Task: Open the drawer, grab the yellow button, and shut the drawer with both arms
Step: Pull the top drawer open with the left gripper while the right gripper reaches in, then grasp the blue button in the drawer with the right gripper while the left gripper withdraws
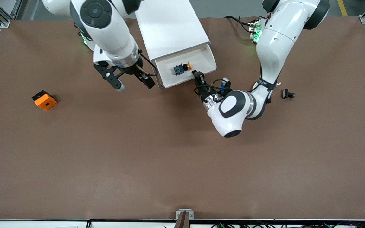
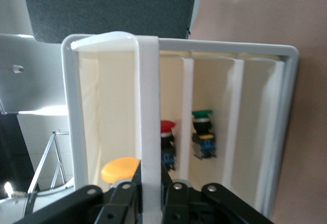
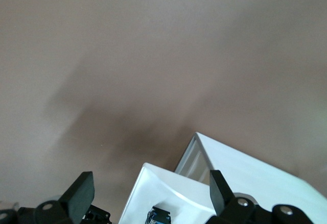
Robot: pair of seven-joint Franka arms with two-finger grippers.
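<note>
The white cabinet (image 1: 169, 25) stands at the middle of the robots' edge of the table. Its top drawer (image 1: 201, 60) is pulled open toward the front camera. The button (image 1: 182, 68), with an orange-yellow cap and blue base, lies on its side in the drawer. My left gripper (image 1: 198, 76) is shut on the drawer's front wall; in the left wrist view (image 2: 150, 175) the fingers clamp the white front strip (image 2: 149, 106), with the button's cap (image 2: 120, 169) just beside it. My right gripper (image 1: 135, 84) is open and empty, over the table beside the drawer's corner (image 3: 168, 188).
An orange square block (image 1: 44, 100) lies toward the right arm's end of the table. A small black clip (image 1: 287, 94) lies toward the left arm's end. The left wrist view shows a red button (image 2: 167, 127) and a green button (image 2: 202, 114) in lower compartments.
</note>
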